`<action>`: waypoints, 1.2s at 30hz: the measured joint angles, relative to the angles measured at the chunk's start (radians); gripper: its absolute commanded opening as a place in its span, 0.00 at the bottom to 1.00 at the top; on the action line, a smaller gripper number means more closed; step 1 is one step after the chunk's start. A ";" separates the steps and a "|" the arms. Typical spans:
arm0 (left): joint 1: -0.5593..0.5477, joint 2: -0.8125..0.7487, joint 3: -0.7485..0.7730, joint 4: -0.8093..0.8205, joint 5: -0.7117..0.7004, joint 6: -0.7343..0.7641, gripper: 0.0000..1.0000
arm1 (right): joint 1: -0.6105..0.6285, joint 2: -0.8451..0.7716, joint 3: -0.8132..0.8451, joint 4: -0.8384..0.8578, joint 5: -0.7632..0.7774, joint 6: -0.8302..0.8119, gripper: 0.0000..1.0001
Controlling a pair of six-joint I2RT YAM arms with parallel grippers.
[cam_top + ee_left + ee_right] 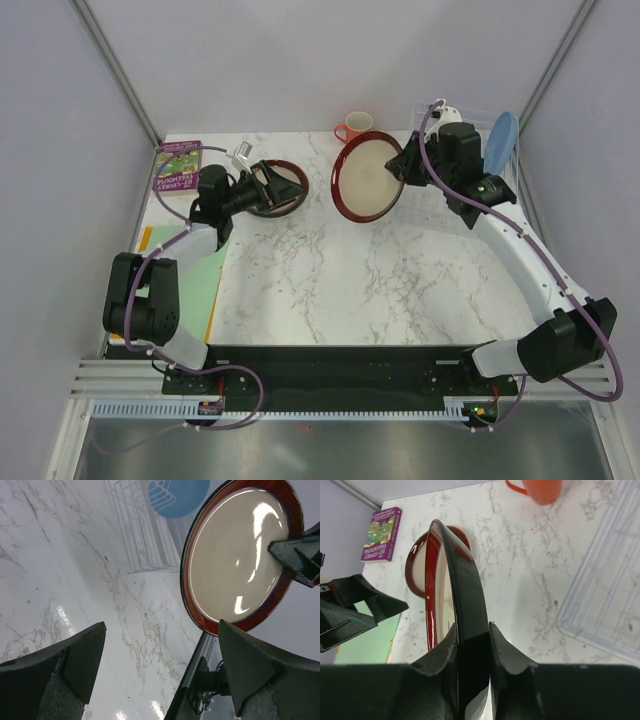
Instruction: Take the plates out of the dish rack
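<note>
Two cream plates sit outside the dish rack (142,535). One (291,190) lies flat near the far-left corner, by the left gripper (161,625), fingers spread and empty. The right gripper (471,636) pinches the other plate (365,178) by its rim, tilted, near the far edge. The blue plate (502,140) stands in the rack at the far-right corner.

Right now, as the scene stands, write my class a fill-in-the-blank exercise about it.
1. The right hand grips the cream plate by its ____.
2. The racked plate, standing in the dish rack, is light ____.
3. The left hand, holding nothing, is ____.
4. The mug is coloured ____.
Missing words: rim, blue, open, orange.
</note>
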 measured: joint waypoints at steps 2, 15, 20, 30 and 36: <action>-0.017 0.000 -0.002 0.038 0.000 -0.016 1.00 | 0.005 -0.017 -0.034 0.024 -0.032 0.040 0.00; -0.118 0.057 -0.003 0.248 -0.004 -0.135 0.93 | 0.070 -0.056 -0.152 0.215 -0.142 0.214 0.00; -0.131 0.081 -0.002 0.305 0.006 -0.188 0.40 | 0.096 -0.056 -0.182 0.229 -0.142 0.230 0.00; -0.118 0.054 0.047 0.282 0.046 -0.263 0.02 | 0.080 -0.059 -0.200 0.253 -0.121 0.259 0.80; -0.131 0.022 0.090 0.062 -0.002 -0.090 0.02 | 0.103 -0.061 -0.197 0.192 -0.059 0.212 0.98</action>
